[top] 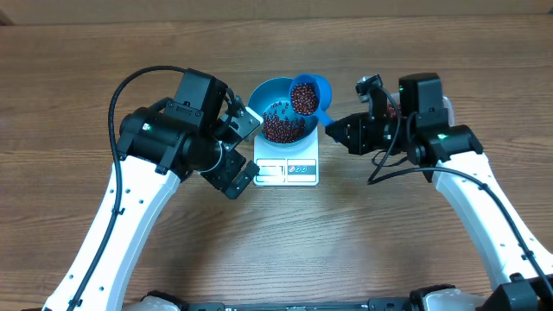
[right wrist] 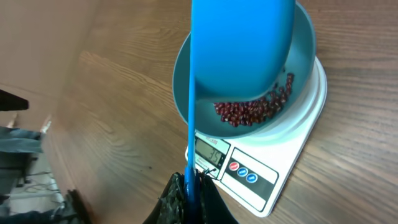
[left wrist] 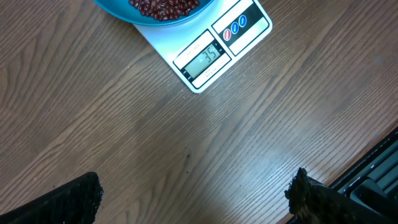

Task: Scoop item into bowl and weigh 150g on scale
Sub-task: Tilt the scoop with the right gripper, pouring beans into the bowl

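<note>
arms: two, white with black wrists, one coming in from each near corner of the bench (top: 104,52)
left gripper (top: 244,149): one, jaws spread wide, holding nothing; it sits just beside the left edge of the scale, both fingers clear of the bowl, one by the scale's near-left corner
right gripper (top: 333,130): one, jaws clamped tight on the thin handle of the scoop, just right of the bowl
scoop (top: 309,95): one, small and blue, raised over the far-right rim of the bowl, loaded with beans
bowl (top: 270,93): one, round, deep, bright blue, standing on the scale and overhanging its far edge
red-brown beans (top: 282,125): too many to count; three lots, a loose heap in the bowl's bottom, a smaller load in the scoop and some in a clear container behind the right arm
scale (top: 286,169): one, flat, white, near the middle of the bench, display and button panel along its near edge
display (left wrist: 205,58): one, lit; digits not sharp enough to trust
buttons (right wrist: 242,171): three round ones, one red and two blue
open room: bare wood shows left, right and far of the scale, and a wide strip runs between its near edge and the bench's near edge; tight only at the scale's left and right sides, where the grippers sit
</note>
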`<action>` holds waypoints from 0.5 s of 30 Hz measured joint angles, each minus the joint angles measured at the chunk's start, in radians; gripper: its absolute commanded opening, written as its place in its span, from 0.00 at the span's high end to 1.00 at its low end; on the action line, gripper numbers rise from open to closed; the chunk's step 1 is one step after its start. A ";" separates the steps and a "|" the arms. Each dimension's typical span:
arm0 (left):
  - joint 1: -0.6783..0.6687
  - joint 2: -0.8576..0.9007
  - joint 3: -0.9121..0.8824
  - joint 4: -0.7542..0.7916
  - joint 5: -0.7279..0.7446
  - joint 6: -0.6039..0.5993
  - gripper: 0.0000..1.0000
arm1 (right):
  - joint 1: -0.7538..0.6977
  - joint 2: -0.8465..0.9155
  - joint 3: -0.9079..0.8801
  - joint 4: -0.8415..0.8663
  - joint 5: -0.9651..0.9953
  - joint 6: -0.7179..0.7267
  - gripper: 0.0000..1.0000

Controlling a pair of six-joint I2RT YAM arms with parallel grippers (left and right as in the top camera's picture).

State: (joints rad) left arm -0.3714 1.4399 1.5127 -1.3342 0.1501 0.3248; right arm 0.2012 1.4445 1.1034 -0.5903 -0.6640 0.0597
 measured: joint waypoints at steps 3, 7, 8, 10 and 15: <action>0.000 0.000 0.000 0.000 0.000 0.000 0.01 | 0.026 0.000 0.000 0.015 0.047 0.000 0.96; 0.000 0.000 0.000 0.000 0.000 0.000 0.00 | 0.058 0.000 0.000 0.034 0.113 0.000 0.96; 0.000 0.000 0.000 0.000 0.000 0.000 0.00 | 0.065 0.000 0.000 0.037 0.128 0.000 0.96; 0.000 0.000 0.000 0.000 0.000 0.000 0.00 | 0.077 0.000 0.000 0.043 0.157 0.000 0.96; 0.000 0.000 0.000 0.000 0.000 0.000 0.00 | 0.101 0.000 0.000 0.050 0.214 0.000 0.96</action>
State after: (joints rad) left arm -0.3714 1.4399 1.5127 -1.3342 0.1505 0.3248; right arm 0.3023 1.4445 1.1034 -0.5404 -0.4500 0.0593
